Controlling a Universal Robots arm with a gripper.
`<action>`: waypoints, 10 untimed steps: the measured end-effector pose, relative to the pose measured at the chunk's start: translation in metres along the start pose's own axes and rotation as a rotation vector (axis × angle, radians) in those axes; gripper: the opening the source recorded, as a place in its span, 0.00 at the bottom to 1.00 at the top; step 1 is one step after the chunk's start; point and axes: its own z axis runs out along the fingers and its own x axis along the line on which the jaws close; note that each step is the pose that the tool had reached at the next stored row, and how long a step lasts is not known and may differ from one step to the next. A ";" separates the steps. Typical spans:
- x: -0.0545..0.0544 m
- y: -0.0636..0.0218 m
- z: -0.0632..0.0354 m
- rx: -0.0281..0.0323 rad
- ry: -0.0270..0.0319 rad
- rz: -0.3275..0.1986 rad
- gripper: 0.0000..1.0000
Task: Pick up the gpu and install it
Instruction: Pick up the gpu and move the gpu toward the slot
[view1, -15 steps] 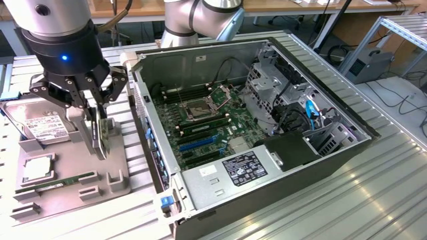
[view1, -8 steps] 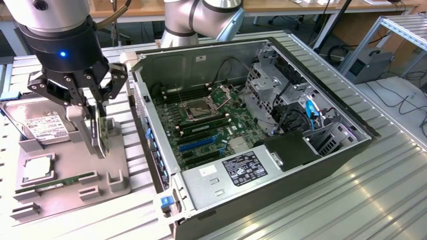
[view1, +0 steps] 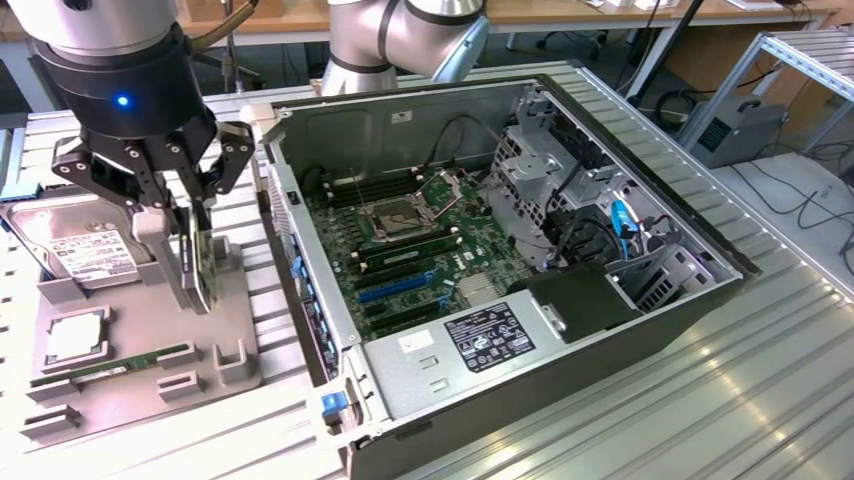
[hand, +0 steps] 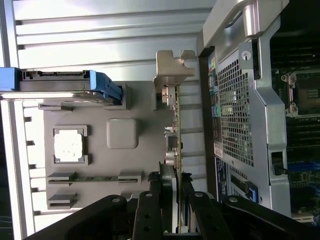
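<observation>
Bright even light, glare on table (view1: 755, 392)

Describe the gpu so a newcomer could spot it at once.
Beside the open computer case, on the exterior view's left, lies a grey tray. The gpu is the thin card upright above it, clasped by the gripper, unlike the hard drive and memory stick.

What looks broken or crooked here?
Nothing stands out. The gpu is held upright above the grey tray, with the gripper closed on it. The computer case lies open but tidy.
</observation>
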 end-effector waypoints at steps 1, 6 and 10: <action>0.000 0.0001 -0.0010 0.0000 0.0000 0.000 0.27; 0.000 0.0002 -0.0043 0.0000 -0.0001 0.000 0.27; 0.000 0.0003 -0.0064 -0.0001 -0.0001 0.000 0.27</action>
